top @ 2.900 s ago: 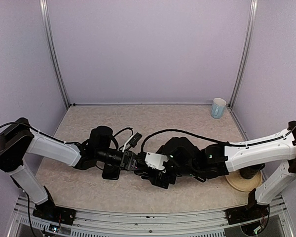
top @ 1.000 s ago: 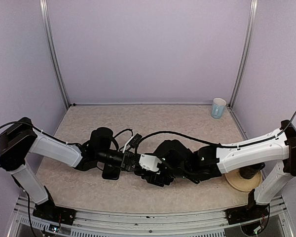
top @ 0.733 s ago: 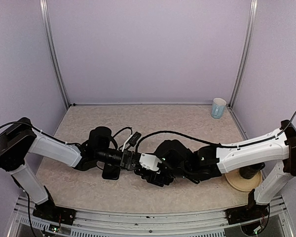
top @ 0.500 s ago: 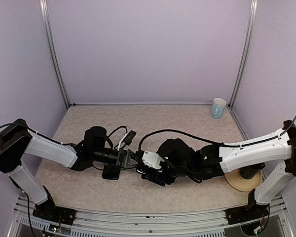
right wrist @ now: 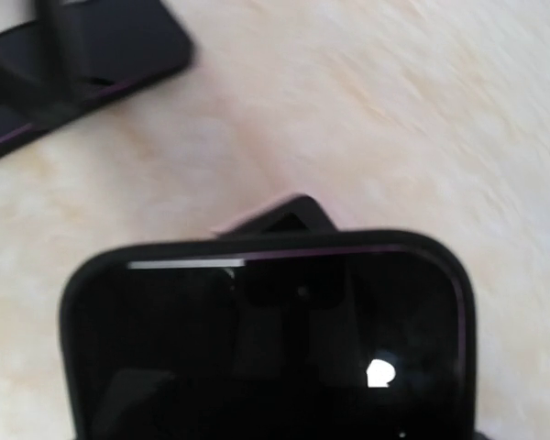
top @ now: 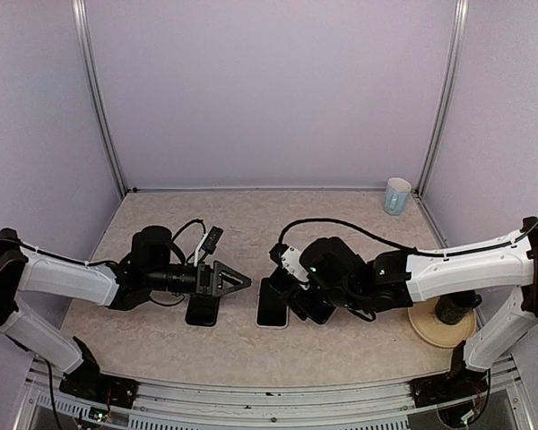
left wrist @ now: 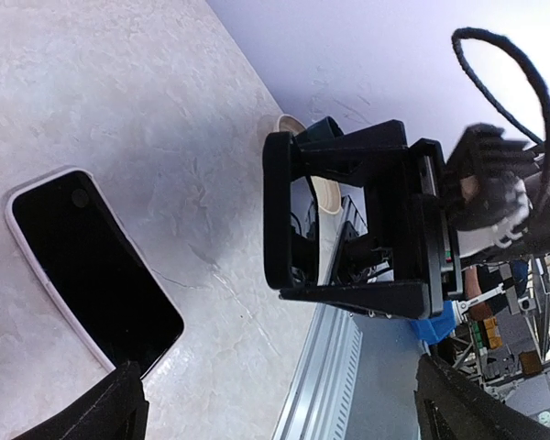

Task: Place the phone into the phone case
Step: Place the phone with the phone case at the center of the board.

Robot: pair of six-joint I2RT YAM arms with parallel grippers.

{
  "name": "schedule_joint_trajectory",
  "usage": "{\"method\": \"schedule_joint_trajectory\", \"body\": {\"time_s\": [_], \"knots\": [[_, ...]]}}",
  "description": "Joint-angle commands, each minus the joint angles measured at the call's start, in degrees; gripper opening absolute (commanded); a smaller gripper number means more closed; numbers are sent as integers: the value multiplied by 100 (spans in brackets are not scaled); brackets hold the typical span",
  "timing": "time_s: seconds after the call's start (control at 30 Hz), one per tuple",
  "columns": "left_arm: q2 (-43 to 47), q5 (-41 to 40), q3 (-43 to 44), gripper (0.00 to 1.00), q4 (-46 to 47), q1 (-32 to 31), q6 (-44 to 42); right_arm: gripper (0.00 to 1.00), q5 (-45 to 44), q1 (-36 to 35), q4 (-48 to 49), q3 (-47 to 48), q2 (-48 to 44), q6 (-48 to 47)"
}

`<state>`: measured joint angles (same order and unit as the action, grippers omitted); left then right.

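Observation:
A white-edged phone (top: 272,303) (left wrist: 92,275) lies flat on the table, screen up, touched by neither gripper. Just right of it my right gripper (top: 298,300) (left wrist: 280,220) is shut across a black phone case (right wrist: 266,339), holding it tilted off the table. The case shows a glossy dark face inside its rim, and I cannot tell whether anything sits in it. In the right wrist view it hides the fingers. My left gripper (top: 238,280) (left wrist: 289,412) stands wide open and empty, just left of the phone.
A flat black slab (top: 202,311) (right wrist: 82,55) lies on the table under my left wrist. A tan plate (top: 442,330) with a dark cup (top: 450,310) on it sits at the right, and a pale mug (top: 396,195) stands at the back right corner.
My left gripper has opened and drawn back to the left, away from the right gripper. The right gripper has closed on the black case. The white-edged phone now shows on the table.

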<state>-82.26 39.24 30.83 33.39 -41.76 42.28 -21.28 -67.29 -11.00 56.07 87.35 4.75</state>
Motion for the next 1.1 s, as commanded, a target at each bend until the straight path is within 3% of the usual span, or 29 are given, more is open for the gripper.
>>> {"method": "schedule_joint_trajectory", "body": {"time_s": [0.0,0.13,0.57,1.07], "knots": [[283,-356,-128,99,-248,45,-170,58,-687,169,-352,300,-91,1262],[479,-511,-213,99,-304,53,-188,58,-937,331,-848,591,132,2199],[948,-768,-435,99,-538,62,-194,61,-1660,581,-1403,568,425,4038],[1150,-946,-455,99,-711,63,-228,62,-1272,1173,-961,-118,561,4877]]}}
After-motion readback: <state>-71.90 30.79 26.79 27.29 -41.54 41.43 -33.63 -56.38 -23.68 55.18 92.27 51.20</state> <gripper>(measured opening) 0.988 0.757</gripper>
